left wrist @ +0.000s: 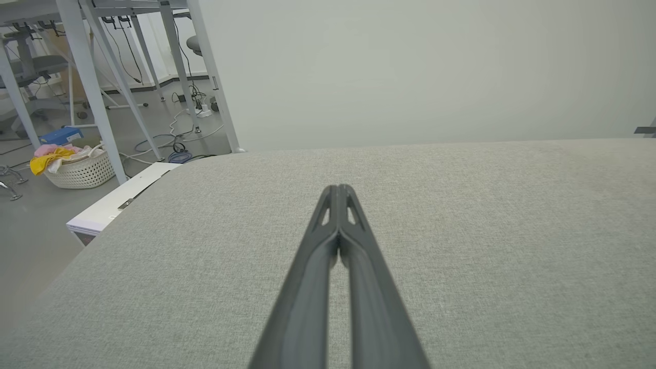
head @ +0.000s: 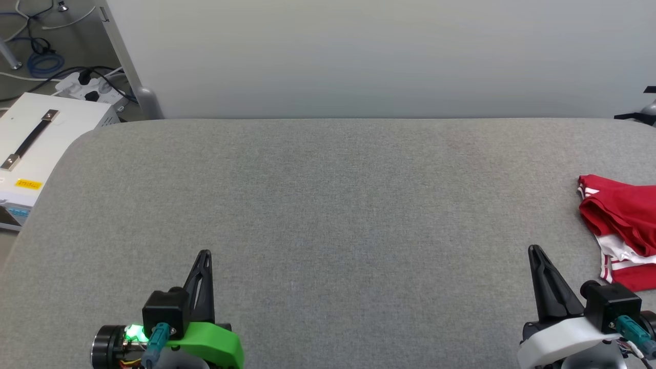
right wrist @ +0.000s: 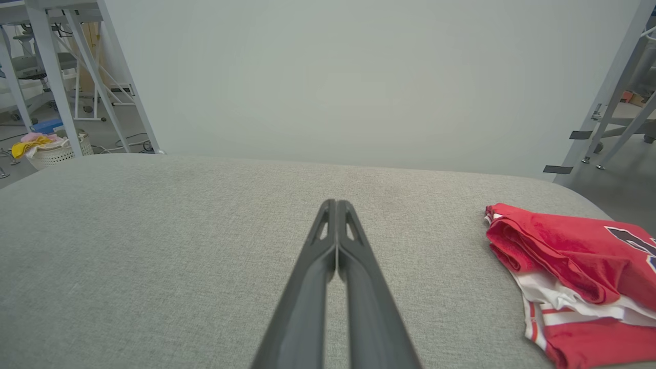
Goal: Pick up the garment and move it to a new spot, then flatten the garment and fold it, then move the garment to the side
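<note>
The garment (head: 622,225) is lying on the grey fabric-covered table (head: 328,205), far over at the robot's right, with its right part running out of the head view. It is sitting as a loosely folded bundle rather than spread flat. The top layers are showing bright red cloth, rolled into soft ridges along the edge that is facing the middle of the table. Below them a white sleeve part with red stripes is peeking out, and under that another red layer is lying against the table. In the right wrist view, a piece of dark print with a white outline is showing on the garment's (right wrist: 574,266) upper red face, cut off by the picture's edge.

The right gripper (head: 533,248) is hovering at the near side of the table, to the left of the garment and apart from it; its two dark fingers are pressing together at the tips and are gripping nothing. The left gripper (head: 205,253) is hanging over the near left part of the table, well away from the garment, its fingers likewise meeting at the tips with nothing between them.

Beyond the table's left corner, a white case with a black handle (head: 31,138) is standing on the floor, and a white basket (left wrist: 82,169) is holding yellow and pink cloth.
</note>
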